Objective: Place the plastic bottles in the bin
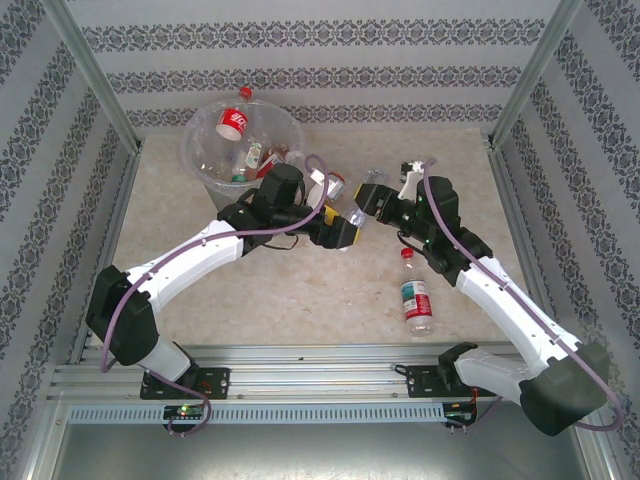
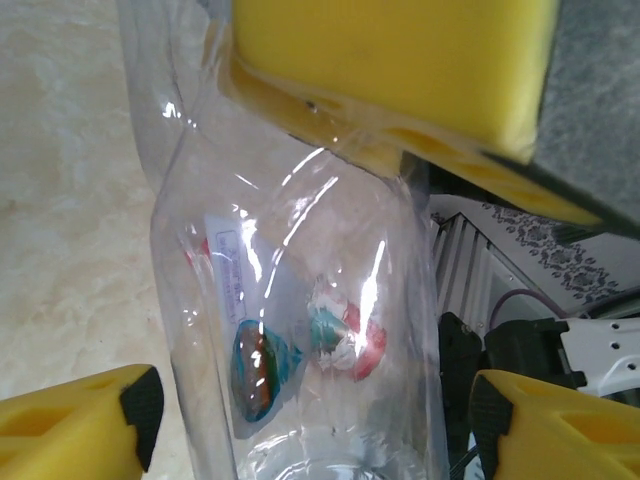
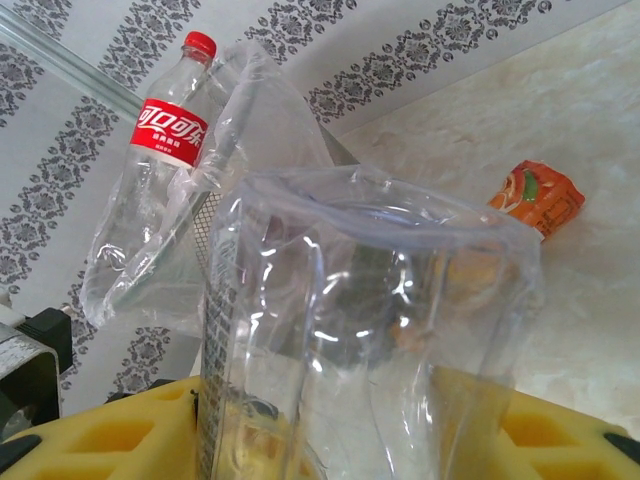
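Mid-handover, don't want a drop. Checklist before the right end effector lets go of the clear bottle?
1. Grip of right end effector on clear bottle: ok, pinched between its fingers.
2. Is left end effector straddling that bottle: ok, one finger each side.
3. Contact of left fingers with it: not ok, a gap shows at one side in the left wrist view.
4. Is bin upright beside the left arm: ok.
5. Room in bin: cannot tell; red-label bottle pokes above the rim.
6. Table done: not ok, lying bottle sits near the right arm.
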`<action>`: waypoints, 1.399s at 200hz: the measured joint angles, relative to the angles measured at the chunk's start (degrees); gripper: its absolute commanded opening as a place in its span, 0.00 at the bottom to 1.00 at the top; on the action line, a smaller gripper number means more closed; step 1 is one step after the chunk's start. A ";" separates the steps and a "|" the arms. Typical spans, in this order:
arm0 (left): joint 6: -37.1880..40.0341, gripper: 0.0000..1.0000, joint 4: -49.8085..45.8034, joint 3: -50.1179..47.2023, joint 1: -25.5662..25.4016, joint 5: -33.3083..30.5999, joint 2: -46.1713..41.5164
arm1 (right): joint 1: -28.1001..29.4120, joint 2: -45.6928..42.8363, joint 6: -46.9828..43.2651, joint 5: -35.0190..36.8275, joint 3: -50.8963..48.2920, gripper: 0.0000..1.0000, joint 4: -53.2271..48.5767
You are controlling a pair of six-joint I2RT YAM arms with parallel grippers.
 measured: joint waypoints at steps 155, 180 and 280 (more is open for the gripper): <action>-0.26 0.46 -0.04 0.00 0.35 0.87 0.02 | 0.46 0.13 0.55 -0.13 -0.02 0.77 0.24; -0.24 0.46 -0.07 0.00 0.48 0.85 0.02 | -0.26 -1.62 1.86 -2.29 -0.79 0.90 0.61; 2.12 0.49 -3.65 2.58 1.90 -1.16 -1.88 | -6.05 -13.38 -4.46 -9.66 -0.63 0.98 -9.33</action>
